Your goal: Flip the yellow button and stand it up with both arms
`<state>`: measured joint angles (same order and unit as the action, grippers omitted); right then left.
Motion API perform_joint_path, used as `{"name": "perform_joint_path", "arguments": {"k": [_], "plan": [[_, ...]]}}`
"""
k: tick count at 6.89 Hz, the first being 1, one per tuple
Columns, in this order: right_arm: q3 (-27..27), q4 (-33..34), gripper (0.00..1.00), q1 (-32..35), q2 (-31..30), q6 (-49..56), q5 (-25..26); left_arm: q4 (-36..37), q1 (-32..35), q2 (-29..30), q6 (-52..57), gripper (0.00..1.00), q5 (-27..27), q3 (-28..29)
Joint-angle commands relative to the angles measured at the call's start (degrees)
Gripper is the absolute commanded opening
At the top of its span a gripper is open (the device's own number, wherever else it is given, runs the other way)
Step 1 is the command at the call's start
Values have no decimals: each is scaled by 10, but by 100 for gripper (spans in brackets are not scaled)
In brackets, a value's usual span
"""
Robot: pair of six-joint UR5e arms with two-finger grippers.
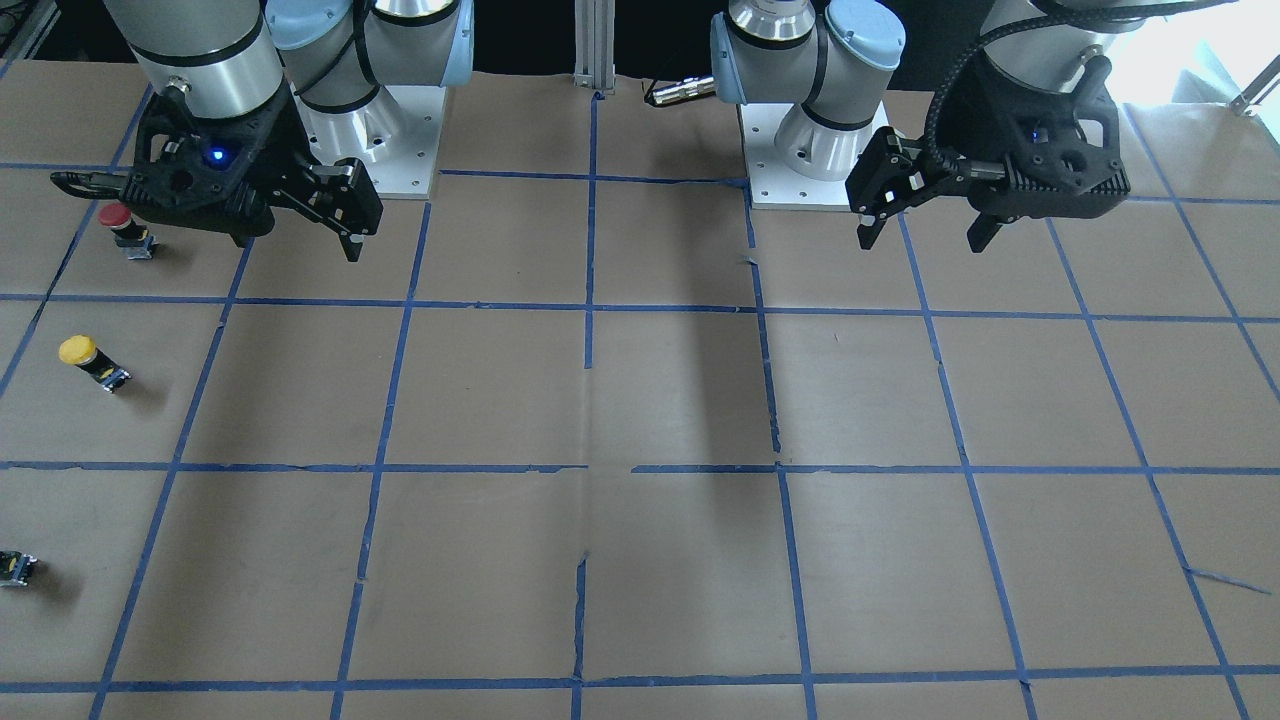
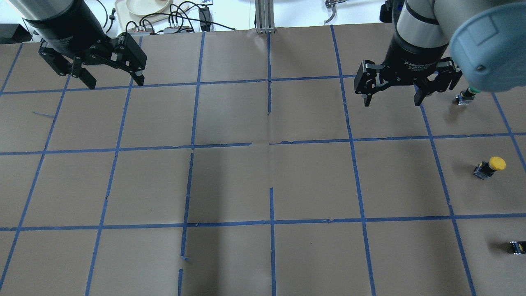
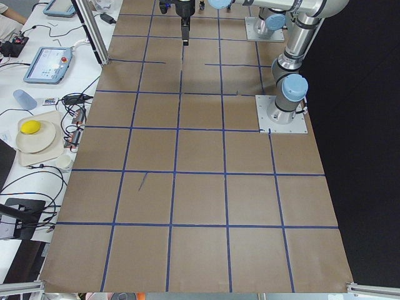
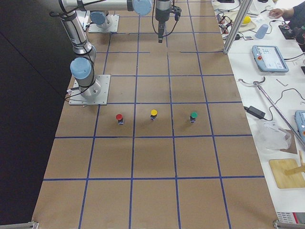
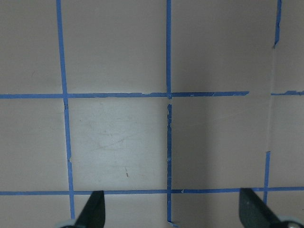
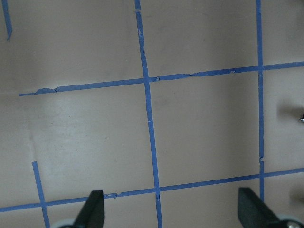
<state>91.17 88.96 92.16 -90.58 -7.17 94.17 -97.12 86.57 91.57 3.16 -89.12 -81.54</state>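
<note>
The yellow button (image 1: 90, 362) has a round yellow cap on a dark body and sits on the brown paper at the table's right end. It also shows in the overhead view (image 2: 490, 166) and, cap up, in the right view (image 4: 153, 114). My right gripper (image 2: 392, 100) is open and empty and hovers above the table. It is about one grid square to the left of the button and about as far from my base, and it shows in the front view (image 1: 300, 215) too. My left gripper (image 2: 114, 82) is open and empty over the far left of the table, also seen in the front view (image 1: 925, 232).
A red-capped button (image 1: 118, 222) and a green-capped button (image 2: 466, 95) stand either side of the yellow one, in a row (image 4: 193, 116). Blue tape grids the paper-covered table (image 2: 271, 176). Cables and a plate (image 2: 164, 16) lie beyond the far edge.
</note>
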Motion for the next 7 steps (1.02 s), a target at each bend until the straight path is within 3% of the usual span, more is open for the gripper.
{"name": "perform_joint_path", "arguments": {"k": [1,7], "plan": [[-3,-5,100,-15,0,0,1,0,0,2,0,100,0,1],[2,-14,100,-39,-19,-1,-6,1,1,1,-2,100,-1,-9]]}}
